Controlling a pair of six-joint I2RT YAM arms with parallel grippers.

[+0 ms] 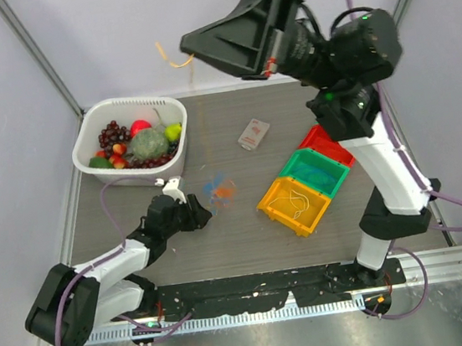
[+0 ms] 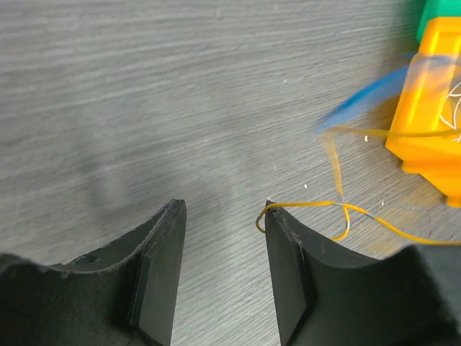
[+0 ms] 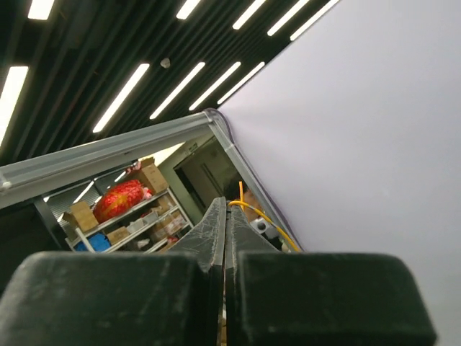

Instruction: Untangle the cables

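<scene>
A small tangle of blue and orange cables hangs over the table's middle, blurred. My left gripper is open, low over the table just left of it. In the left wrist view the gripper is empty between the jaws; an orange-yellow cable loops against its right fingertip, and a blurred blue cable hangs beyond. My right gripper is raised high at the back, shut on an orange cable that dangles from its tips; it also shows in the right wrist view at the gripper.
Red, green and yellow bins stand in a row at the right; a white wire lies in the yellow one. A white basket of fruit stands back left. A small white card lies mid-back.
</scene>
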